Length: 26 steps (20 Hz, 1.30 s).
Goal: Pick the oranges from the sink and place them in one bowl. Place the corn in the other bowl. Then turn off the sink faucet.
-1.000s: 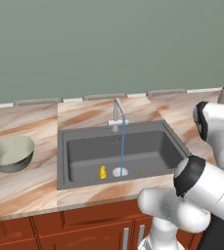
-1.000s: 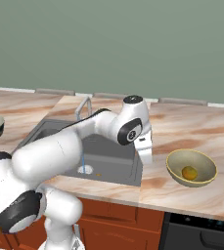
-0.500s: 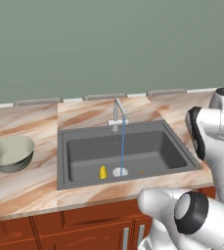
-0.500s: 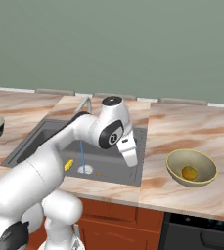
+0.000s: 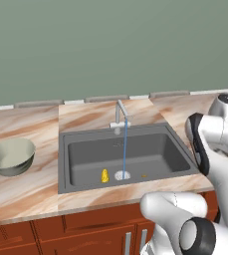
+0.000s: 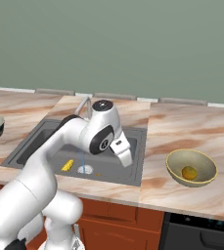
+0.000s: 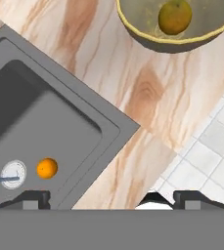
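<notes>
One orange [image 7: 174, 15] lies in the olive-khaki bowl [image 6: 205, 162] on the counter right of the sink [image 5: 150, 154]. Another orange [image 7: 47, 168] rests on the sink floor next to the round drain [image 7: 13, 174]. The yellow corn [image 5: 104, 175] sits on the drain's other side. My gripper [image 6: 127, 158] hangs open and empty above the sink's right rim, between the basin and the olive bowl. The pale grey-green bowl [image 5: 11, 156] stands on the counter left of the sink. Water runs in a thin stream from the faucet [image 5: 119, 115] down onto the drain.
The marbled tan countertop [image 6: 182, 127] spreads on both sides of the sink. A green wall rises behind it. Wooden cabinet fronts [image 5: 60, 234] run below the counter edge, and pale floor tiles [image 7: 211, 151] show past that edge.
The arm has swung left, away from the olive bowl and toward the sink's right rim. The gripper has stayed open. The fruit and corn have not moved.
</notes>
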Motion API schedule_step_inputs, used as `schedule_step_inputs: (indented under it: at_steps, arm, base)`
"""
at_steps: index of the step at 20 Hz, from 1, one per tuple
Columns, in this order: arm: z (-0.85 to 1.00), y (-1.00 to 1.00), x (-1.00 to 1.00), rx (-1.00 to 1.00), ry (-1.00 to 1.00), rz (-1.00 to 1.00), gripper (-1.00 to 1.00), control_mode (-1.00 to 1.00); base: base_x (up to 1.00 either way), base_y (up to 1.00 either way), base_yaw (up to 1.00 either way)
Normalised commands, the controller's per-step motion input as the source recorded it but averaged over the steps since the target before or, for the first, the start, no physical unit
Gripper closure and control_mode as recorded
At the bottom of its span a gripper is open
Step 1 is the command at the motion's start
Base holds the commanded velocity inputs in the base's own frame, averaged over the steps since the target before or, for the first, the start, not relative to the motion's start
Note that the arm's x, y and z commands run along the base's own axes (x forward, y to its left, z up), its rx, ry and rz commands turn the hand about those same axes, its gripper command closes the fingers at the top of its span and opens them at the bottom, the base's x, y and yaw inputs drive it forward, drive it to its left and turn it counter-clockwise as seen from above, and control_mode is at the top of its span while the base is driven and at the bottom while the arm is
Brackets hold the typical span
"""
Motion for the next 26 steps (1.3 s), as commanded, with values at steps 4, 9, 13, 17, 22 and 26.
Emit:
schedule_step_inputs:
  at_steps: [4, 9, 13, 17, 22, 26]
  arm:
    - [0.00, 0.36, 0.00, 0.00, 0.04, 0.43, -1.00, -1.00]
    - [0.00, 0.42, 0.00, 0.00, 0.04, 0.41, -1.00, -1.00]
    - [0.00, 0.46, 0.00, 0.00, 0.06, 0.35, -1.00, -1.00]
    - [0.00, 0.49, 0.00, 0.00, 0.09, 0.29, -1.00, -1.00]
    - [0.00, 0.49, 0.00, -0.03, 0.14, 0.22, -1.00, -1.00]
    - [0.00, 0.44, 0.00, -0.06, 0.19, 0.17, -1.00, -1.00]
  base:
    - [0.00, 0.00, 0.00]
    - [0.00, 0.00, 0.00]
    - [0.00, 0.00, 0.00]
    - [0.00, 0.00, 0.00]
    - [0.00, 0.00, 0.00]
    - [0.00, 0.00, 0.00]
